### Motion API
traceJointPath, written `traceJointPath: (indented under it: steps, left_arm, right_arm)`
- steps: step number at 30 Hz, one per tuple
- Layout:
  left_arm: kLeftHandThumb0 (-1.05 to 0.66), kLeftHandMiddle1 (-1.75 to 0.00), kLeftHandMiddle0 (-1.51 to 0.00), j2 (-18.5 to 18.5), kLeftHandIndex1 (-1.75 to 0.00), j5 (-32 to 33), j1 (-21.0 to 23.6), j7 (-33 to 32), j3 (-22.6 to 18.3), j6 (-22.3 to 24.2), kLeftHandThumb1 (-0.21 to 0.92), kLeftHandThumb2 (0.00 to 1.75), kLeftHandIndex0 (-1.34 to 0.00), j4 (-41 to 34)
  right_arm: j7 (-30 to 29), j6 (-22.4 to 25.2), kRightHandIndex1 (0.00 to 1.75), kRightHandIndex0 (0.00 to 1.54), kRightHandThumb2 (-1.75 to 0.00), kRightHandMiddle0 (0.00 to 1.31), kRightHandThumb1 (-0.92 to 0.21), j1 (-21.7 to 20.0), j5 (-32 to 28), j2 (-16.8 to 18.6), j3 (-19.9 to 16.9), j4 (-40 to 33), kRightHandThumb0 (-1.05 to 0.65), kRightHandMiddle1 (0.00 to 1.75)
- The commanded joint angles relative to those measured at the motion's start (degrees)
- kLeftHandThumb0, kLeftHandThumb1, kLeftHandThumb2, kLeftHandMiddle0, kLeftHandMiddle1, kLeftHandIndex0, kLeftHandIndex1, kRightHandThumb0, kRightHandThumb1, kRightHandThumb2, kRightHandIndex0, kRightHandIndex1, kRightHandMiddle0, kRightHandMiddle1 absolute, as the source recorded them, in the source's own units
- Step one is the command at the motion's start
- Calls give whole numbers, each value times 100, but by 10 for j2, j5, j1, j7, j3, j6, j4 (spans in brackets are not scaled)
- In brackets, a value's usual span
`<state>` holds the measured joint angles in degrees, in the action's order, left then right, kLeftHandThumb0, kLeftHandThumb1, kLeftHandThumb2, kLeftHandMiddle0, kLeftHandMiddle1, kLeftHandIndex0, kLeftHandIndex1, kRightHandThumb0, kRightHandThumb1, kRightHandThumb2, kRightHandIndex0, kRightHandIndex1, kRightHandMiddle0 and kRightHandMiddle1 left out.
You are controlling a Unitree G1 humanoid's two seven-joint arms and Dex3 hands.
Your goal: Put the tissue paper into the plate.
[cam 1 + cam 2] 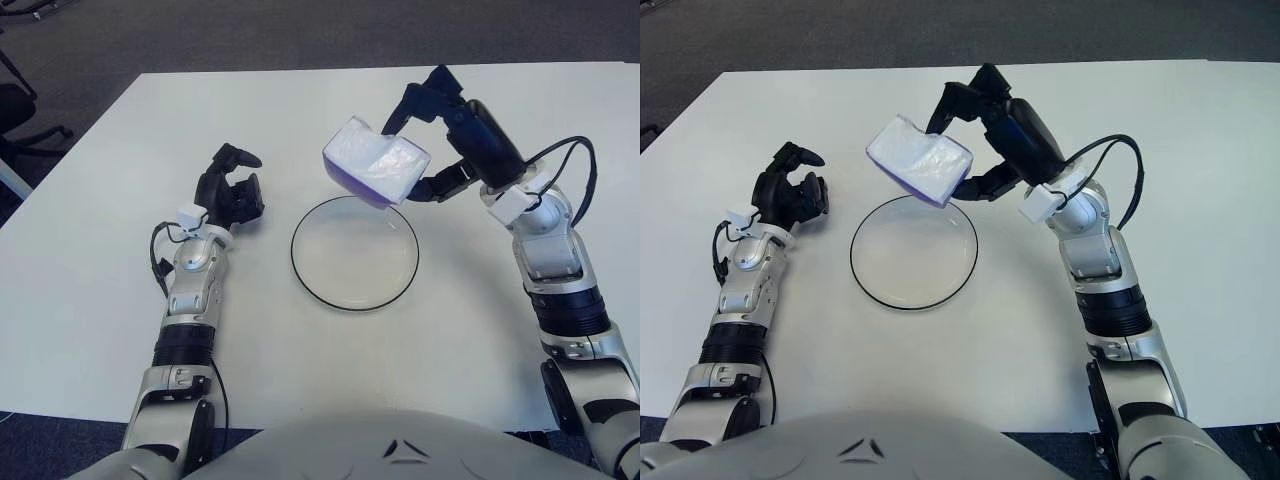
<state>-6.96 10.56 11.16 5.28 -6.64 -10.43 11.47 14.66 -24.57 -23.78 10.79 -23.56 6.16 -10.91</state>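
The right hand (420, 140) was observed in the upper right of centre of the frame, raised above the surface (90, 300) and clamped on the tissue paper (375, 170). One finger was seen over the pack's far top edge and another against its lower right side, so that the pack was pinched between them. The tissue paper, a white pack with a purple underside, was held tilted, its lower edge dipped toward the plate (355, 290). It was judged to be carried in the air, not in contact with the plate; its lower edge appeared over the plate's far rim. The tilt was taken as a consequence of the side-on pinch and the angle of the wrist, not as a deliberate setting.

The plate was noted at the centre of the frame, flat on the surface, with nothing in it. The task was therefore assessed as incomplete: the pack had not yet been lowered or released. A short move toward the lower part of the frame and a descent were judged necessary to centre the pack before release.

The left hand (232, 190) was recorded to the left of the plate, well apart from it, fingers curled together and holding nothing, evidently kept out of the working path.
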Motion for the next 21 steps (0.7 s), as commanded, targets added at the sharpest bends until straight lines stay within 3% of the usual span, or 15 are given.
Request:
traceJointPath:
  steps: [1, 4, 10, 21]
  left_arm:
    - [-42, -175, -126, 55, -175, 0, -101, 0, 14, -7, 51, 108, -46, 74]
    - [-42, -175, -126, 55, -175, -2, -102, -2, 15, -6, 51, 107, -46, 72]
    - [-42, -175, -126, 57, -175, -3, -104, -7, 15, -1, 52, 107, -46, 67]
    - [-42, -175, -126, 59, -175, -3, -106, -8, 17, 0, 51, 107, -46, 63]
  right_arm:
    - [45, -5, 175, 78, -157, 98, -11, 9, -51, -10, 9, -19, 56, 175]
    - [75, -13, 175, 77, -155, 96, -13, 10, -64, -18, 19, -4, 55, 175]
    - [149, 29, 175, 75, -153, 95, -14, 22, -104, -55, 18, -39, 54, 175]
    - [227, 106, 175, 75, -152, 93, -14, 18, -134, -81, 23, -71, 54, 175]
